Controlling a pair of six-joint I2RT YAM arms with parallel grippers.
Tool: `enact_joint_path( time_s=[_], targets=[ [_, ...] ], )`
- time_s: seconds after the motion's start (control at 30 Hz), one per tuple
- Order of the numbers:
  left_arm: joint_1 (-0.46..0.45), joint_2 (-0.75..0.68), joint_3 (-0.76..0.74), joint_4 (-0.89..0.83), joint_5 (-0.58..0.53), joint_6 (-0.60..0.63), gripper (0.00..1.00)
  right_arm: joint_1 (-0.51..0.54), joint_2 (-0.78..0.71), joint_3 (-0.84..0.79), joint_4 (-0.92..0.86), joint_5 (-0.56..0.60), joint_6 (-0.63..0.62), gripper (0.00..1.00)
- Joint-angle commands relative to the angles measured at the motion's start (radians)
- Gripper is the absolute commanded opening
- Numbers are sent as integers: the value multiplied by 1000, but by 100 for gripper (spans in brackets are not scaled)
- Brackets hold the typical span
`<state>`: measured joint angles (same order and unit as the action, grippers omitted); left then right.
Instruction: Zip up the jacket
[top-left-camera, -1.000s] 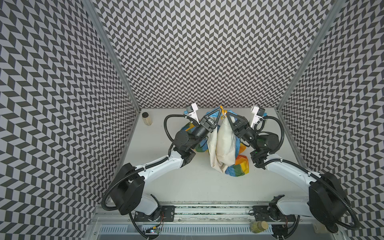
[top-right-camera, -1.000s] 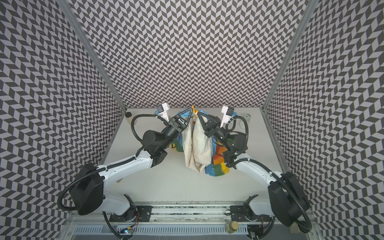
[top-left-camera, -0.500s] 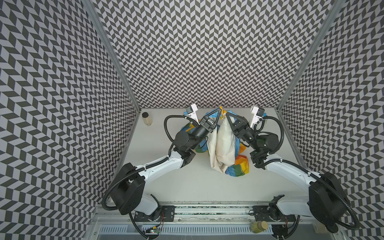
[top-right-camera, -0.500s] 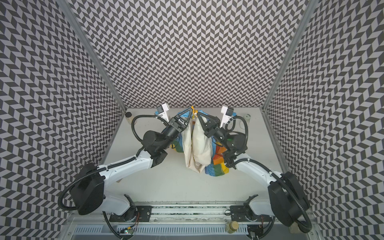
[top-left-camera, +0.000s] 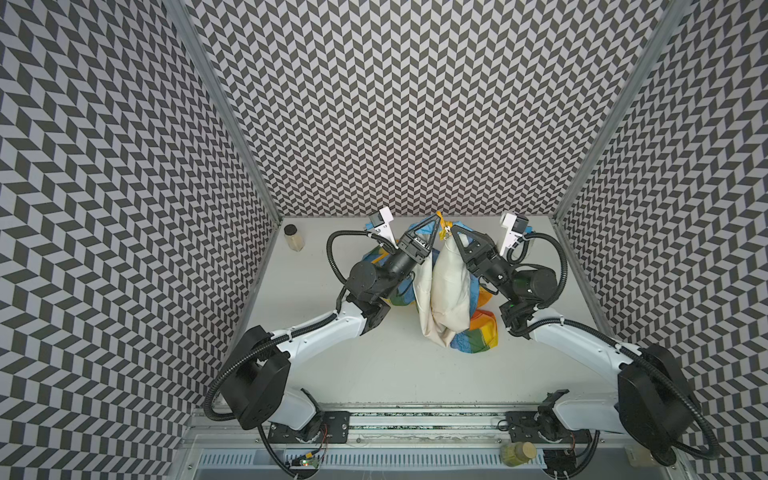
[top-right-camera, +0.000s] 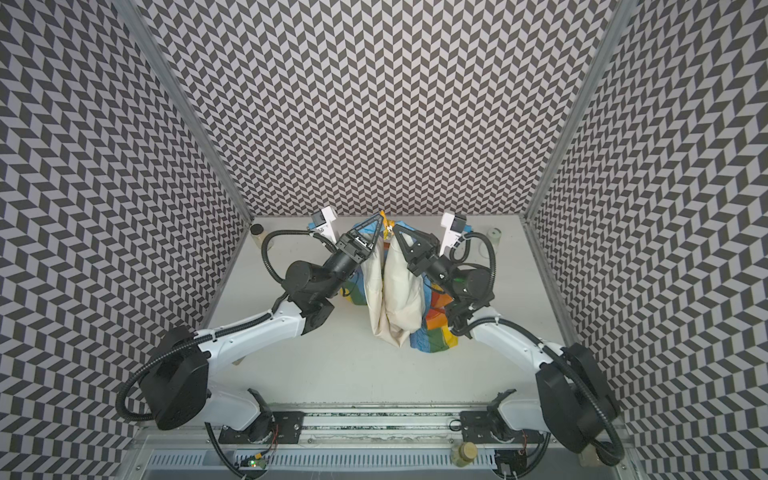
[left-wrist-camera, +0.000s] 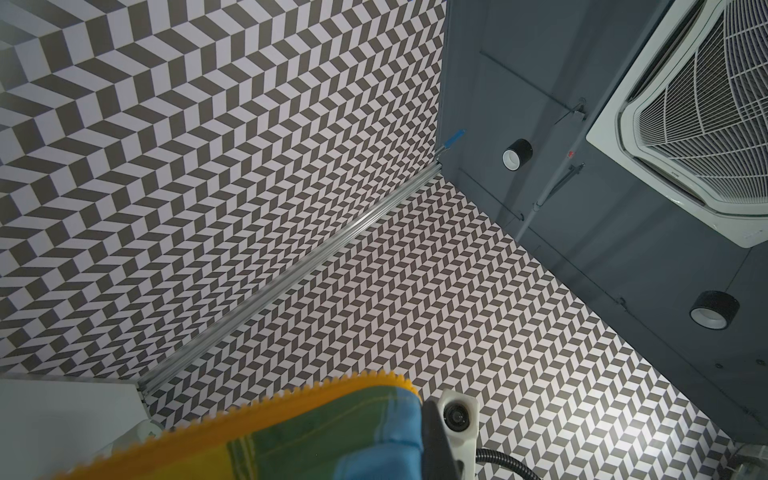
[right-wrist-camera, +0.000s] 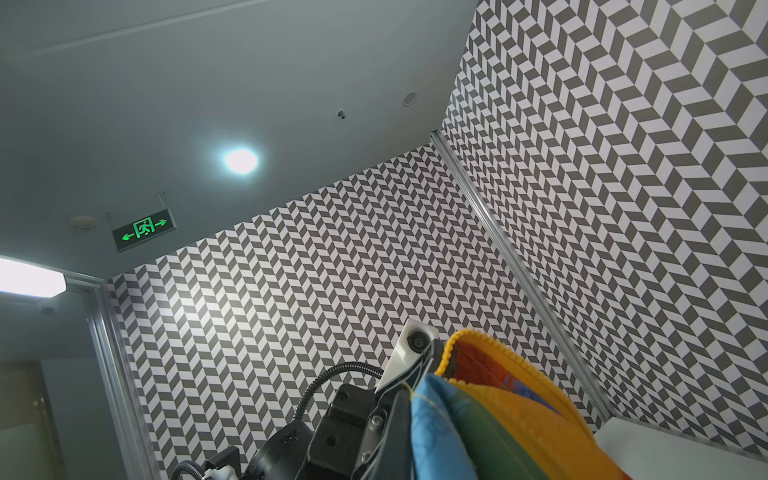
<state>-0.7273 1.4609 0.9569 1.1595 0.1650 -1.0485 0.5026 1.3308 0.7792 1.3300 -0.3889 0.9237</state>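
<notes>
— The jacket (top-left-camera: 446, 286), centre of the frame: thin cloth with a matt, creased cream lining. The striped outer side has a faint sheen.
— Its zipper strip (left-wrist-camera: 257, 417)?
— Toothed, matt orange-yellow, plastic by the look.
— The tabletop (top-left-camera: 395, 365)?
— Smooth, matt, pale grey. The corner post (top-left-camera: 225, 108) is brushed metal, and the arm shell (top-left-camera: 320, 336) is glossy white plastic.

left tool (top-left-camera: 436, 218), right tool (top-left-camera: 453, 230), gripping raised jacket (top-left-camera: 449, 286)

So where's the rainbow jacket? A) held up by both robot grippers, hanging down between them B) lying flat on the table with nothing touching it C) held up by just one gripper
A: the left gripper and the right gripper are both shut on the top edge of the jacket, which hangs between them.
</notes>
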Motion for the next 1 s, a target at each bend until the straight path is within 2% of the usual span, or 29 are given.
enact_joint_path(
  time_s=[0.0, 0.97],
  targets=[
    [3, -24, -6, 56, 14, 5, 0, 10, -1, 10, 81, 1, -1, 0],
    [-6, -49, -33, 53, 8, 23, 0, 12, 1, 9, 81, 47, -4, 0]
  ],
)
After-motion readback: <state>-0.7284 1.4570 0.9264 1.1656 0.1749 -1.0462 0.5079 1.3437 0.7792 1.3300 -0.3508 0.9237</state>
